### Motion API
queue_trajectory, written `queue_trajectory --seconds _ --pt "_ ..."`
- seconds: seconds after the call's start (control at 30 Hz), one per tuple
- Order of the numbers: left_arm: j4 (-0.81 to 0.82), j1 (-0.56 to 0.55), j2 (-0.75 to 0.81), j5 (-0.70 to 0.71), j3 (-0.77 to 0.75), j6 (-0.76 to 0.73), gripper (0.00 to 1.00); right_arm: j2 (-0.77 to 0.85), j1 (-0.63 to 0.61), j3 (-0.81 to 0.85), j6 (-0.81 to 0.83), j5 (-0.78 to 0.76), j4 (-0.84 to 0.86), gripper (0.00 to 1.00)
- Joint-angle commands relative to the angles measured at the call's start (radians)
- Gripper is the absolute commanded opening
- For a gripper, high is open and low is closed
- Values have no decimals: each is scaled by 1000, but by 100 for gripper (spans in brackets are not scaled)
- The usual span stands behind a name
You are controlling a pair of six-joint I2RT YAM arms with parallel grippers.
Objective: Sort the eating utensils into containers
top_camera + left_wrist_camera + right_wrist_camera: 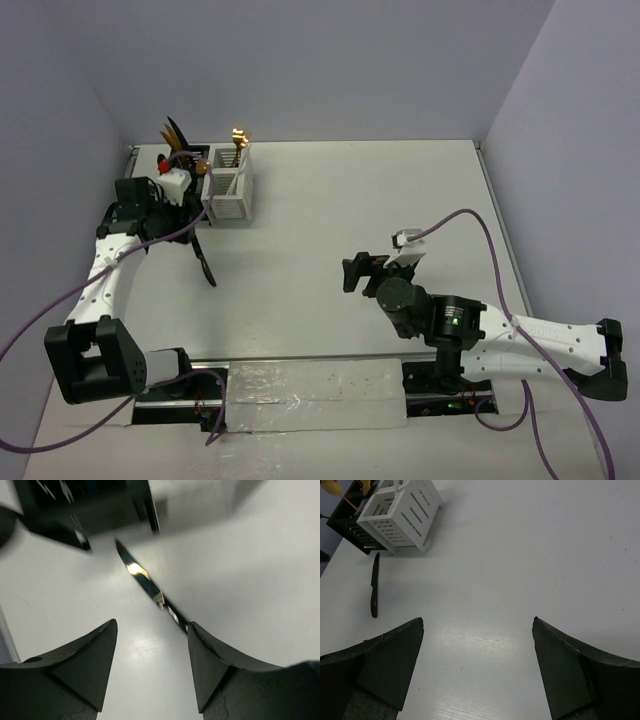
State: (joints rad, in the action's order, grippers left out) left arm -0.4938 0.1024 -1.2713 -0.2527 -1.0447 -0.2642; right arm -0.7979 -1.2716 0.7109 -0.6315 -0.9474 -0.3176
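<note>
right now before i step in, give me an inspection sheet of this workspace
surface: white tabletop, with one knife lying on it
job's things: black slim knife lies flat near the white slatted caddy; the black slatted caddy is joined to its side; utensils stand upright in them
clutter: nothing seen
grippers: left gripper open and empty, the knife on the table just beyond its fingers; right gripper open and empty, over bare table
cables: purple cables loop from both arms, none across the knife
surroundings: plain pale walls on three sides
</note>
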Motion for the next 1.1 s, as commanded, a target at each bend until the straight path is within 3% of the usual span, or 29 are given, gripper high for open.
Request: queue_trajectory --seconds 0.0,0.17,0.47,0.73,1.03,1.07 --pt "-226 -16 24 79 55 -124 68 37 -3 -25 -14 -1 46 96" --pt "-175 -65 -46 108 130 -87 76 77 -3 -50 -17 2 51 95" --pt "-14 -92 -259 167 135 -3 78 123 -3 -71 -46 -10 20 94" --pt "58 -92 -358 167 107 29 71 129 -3 -71 -42 -28 14 94" --pt "70 -93 -408 165 124 17 53 111 -3 -56 -16 -48 14 95" --pt "69 -93 -413 164 123 17 48 108 -3 -54 -17 -51 12 94"
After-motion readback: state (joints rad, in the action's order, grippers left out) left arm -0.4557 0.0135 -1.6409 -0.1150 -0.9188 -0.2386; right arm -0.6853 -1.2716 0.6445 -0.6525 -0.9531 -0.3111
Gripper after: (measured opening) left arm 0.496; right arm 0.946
